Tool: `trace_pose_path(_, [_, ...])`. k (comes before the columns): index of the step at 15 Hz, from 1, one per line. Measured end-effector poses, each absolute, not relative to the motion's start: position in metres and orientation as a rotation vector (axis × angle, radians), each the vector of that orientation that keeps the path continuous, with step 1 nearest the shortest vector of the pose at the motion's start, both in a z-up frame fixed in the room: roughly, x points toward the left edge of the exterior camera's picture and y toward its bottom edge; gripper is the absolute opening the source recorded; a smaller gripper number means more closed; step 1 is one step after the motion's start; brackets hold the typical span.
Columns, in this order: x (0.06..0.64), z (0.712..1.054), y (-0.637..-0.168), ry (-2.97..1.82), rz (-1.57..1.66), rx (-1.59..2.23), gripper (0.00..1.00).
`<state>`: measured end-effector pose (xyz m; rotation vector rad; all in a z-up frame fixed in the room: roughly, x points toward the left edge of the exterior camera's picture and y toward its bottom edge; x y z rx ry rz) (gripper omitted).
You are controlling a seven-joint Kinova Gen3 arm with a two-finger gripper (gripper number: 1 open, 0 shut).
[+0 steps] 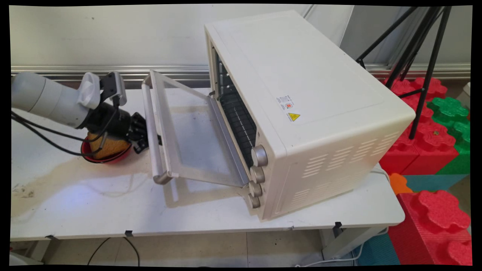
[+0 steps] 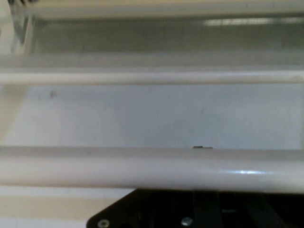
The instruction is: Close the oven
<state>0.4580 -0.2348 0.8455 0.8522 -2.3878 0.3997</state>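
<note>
Cream-white metal is covering the toaster oven (image 1: pixel 301 109), which is standing on the white desk (image 1: pixel 211 214) with its glass door (image 1: pixel 188 131) hanging half open toward the left. The black tool (image 1: pixel 141 133) is reaching from the left and is sitting right at the door handle (image 1: pixel 152 131). In the hand view the handle (image 2: pixel 152 166) is lying just above the linkage, and the tool is clenched. A red bowl (image 1: pixel 107 154) with something yellow-brown inside is sitting under the arm.
</note>
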Motion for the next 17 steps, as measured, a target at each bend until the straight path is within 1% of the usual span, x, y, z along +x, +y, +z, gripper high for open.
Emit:
trace_pose_path(4, [0.445, 0.857, -0.242, -2.358, 0.419, 0.84, 0.0])
trace_pose_path(5, [0.44, 0.86, -0.236, -2.346, 0.428, 0.849, 0.0])
trace_pose_path(17, [0.401, 0.907, -0.26, -2.278, 0.493, 0.809, 0.0])
